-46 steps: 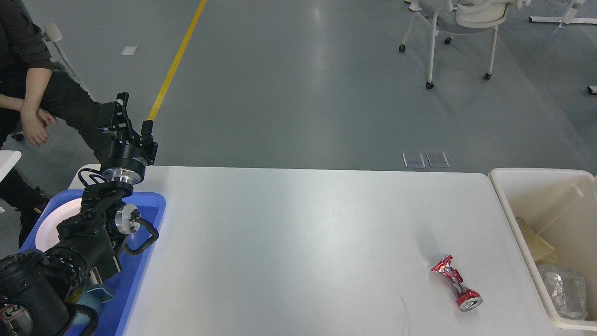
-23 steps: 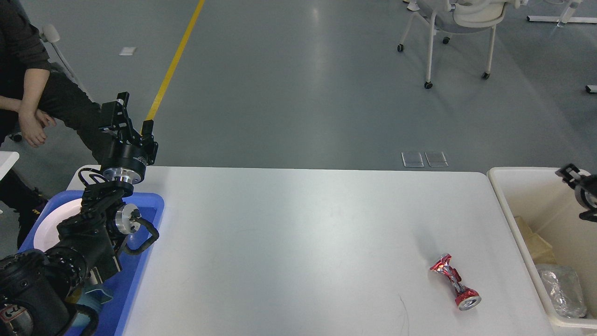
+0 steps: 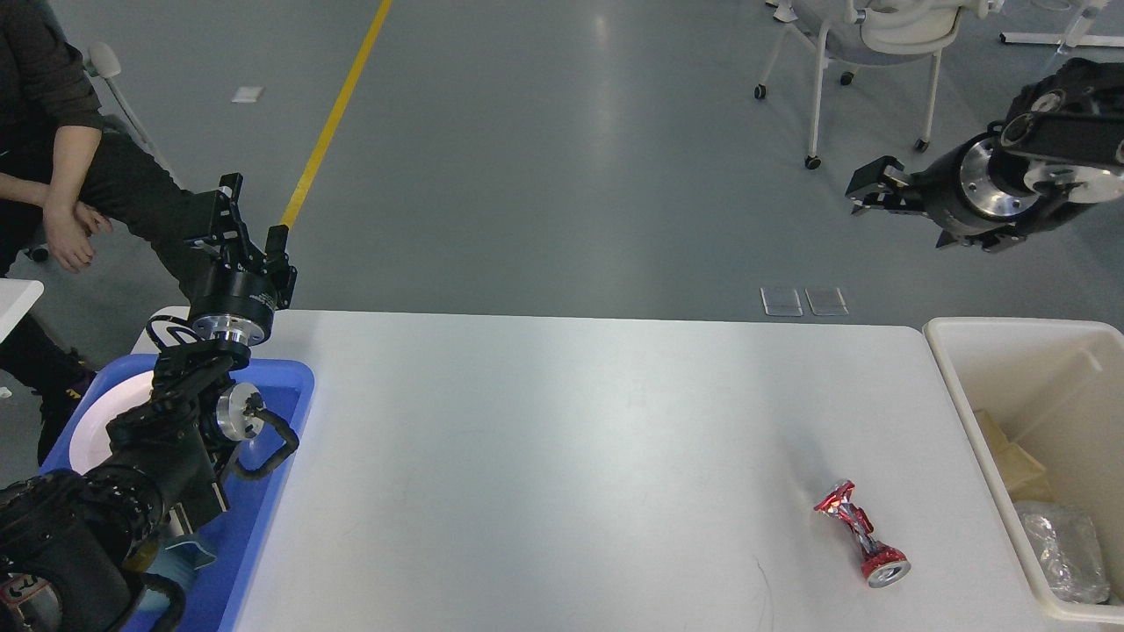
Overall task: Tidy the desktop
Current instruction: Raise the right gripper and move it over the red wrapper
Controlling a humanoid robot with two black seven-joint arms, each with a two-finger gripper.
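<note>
The white desktop (image 3: 562,439) fills the lower middle of the head view. A crushed red can (image 3: 859,532) lies on it near the front right. My left gripper (image 3: 250,218) is raised above the table's far left corner, over the blue tray (image 3: 272,474), with its fingers apart and nothing between them. My right gripper (image 3: 871,187) hangs high above the floor beyond the table's far right, pointing left and well away from the can. Its fingers are open, with nothing between them.
The blue tray at the left edge holds a white plate (image 3: 92,430). A cream-beige bin (image 3: 953,377) at the table's right end holds crumpled plastic (image 3: 1062,544) and paper scraps (image 3: 1010,456). A seated person (image 3: 53,175) is at far left, and a wheeled chair (image 3: 878,44) stands behind.
My right arm came in at the right edge over the bin, then rose and swung up to the upper right. The left arm and the can have not moved.
</note>
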